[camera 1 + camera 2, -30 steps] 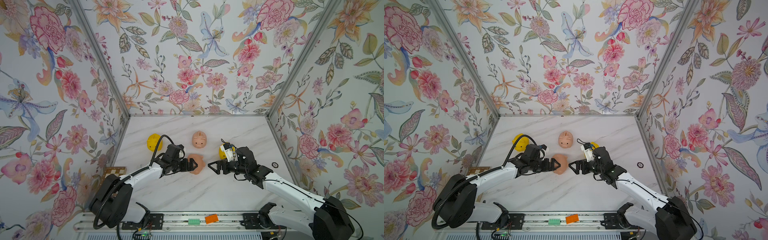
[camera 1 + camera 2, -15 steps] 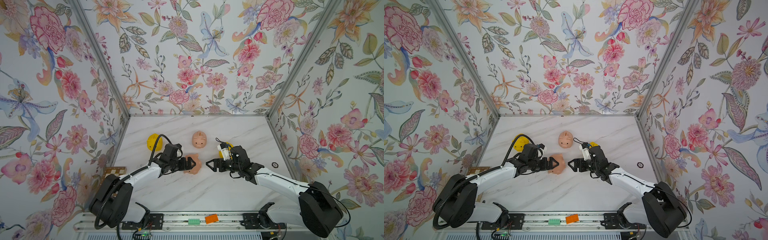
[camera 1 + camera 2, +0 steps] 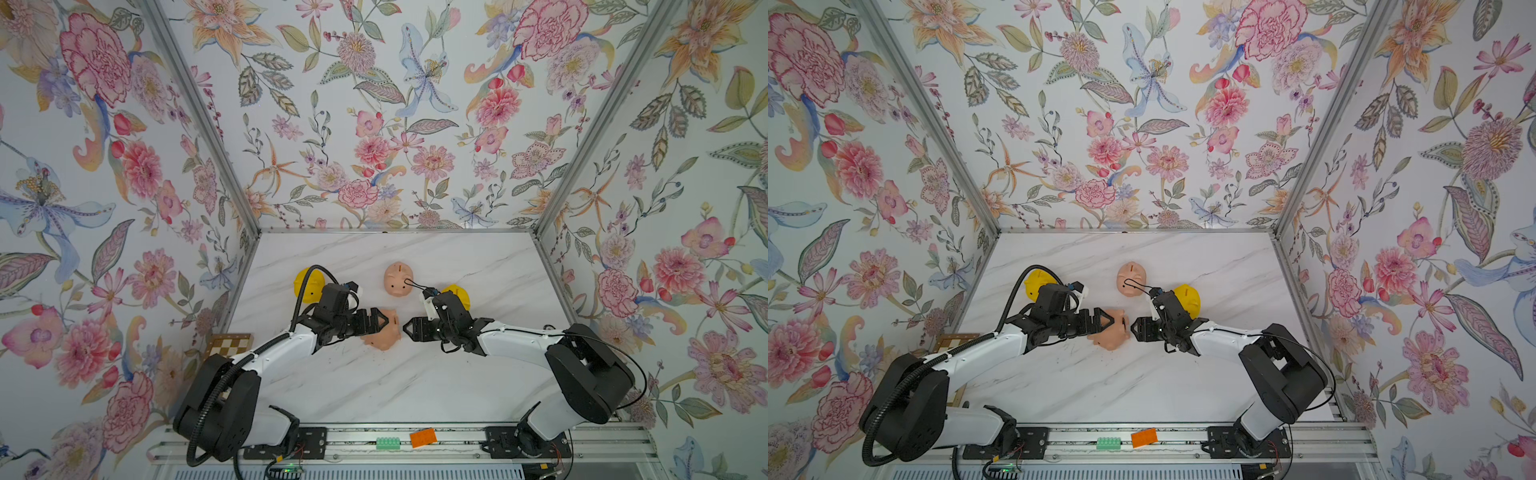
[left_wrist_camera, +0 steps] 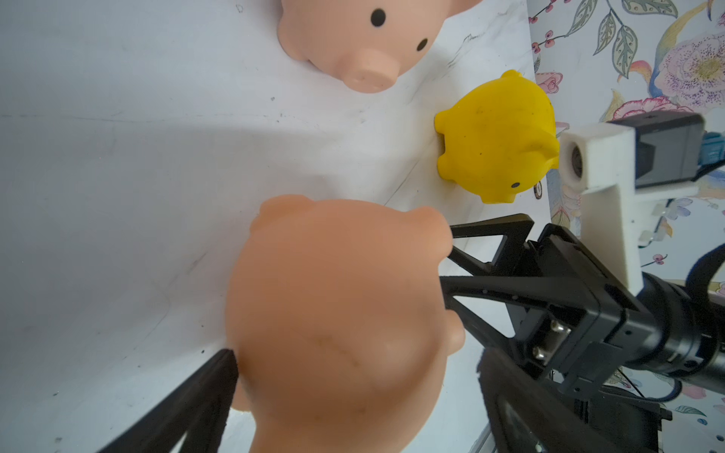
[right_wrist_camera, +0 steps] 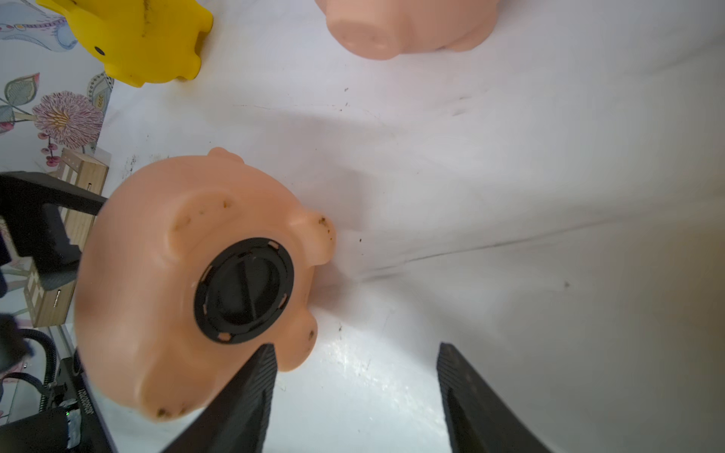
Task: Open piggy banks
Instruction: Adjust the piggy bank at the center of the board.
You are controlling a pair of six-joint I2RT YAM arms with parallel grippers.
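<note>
A peach-pink piggy bank (image 3: pixel 384 334) (image 3: pixel 1115 334) lies on its side mid-table, its black round plug (image 5: pixel 243 290) facing my right gripper. My left gripper (image 3: pixel 380 326) (image 4: pixel 359 353) stands open wide around its back: one finger touches it, and a sliver of table shows at the other. My right gripper (image 3: pixel 405 330) (image 5: pixel 355 347) is open just short of the pig's underside, with only table between its fingers. A second pink piggy bank (image 3: pixel 398 280) stands upright behind. Two yellow piggy banks sit at the back, one left (image 3: pixel 305 284) and one right (image 3: pixel 457 293), each partly hidden by an arm.
A checkered wooden block (image 3: pixel 230 343) sits by the left wall. Floral walls close in the marble table (image 3: pixel 374 386) on three sides. On the front rail (image 3: pixel 457 446) lie an orange tag (image 3: pixel 422 437) and a green connector (image 3: pixel 388 443).
My right gripper has moved left up to the lying pig's underside and its jaws have narrowed. The left gripper has moved slightly toward the back, and the pig has shifted slightly left.
</note>
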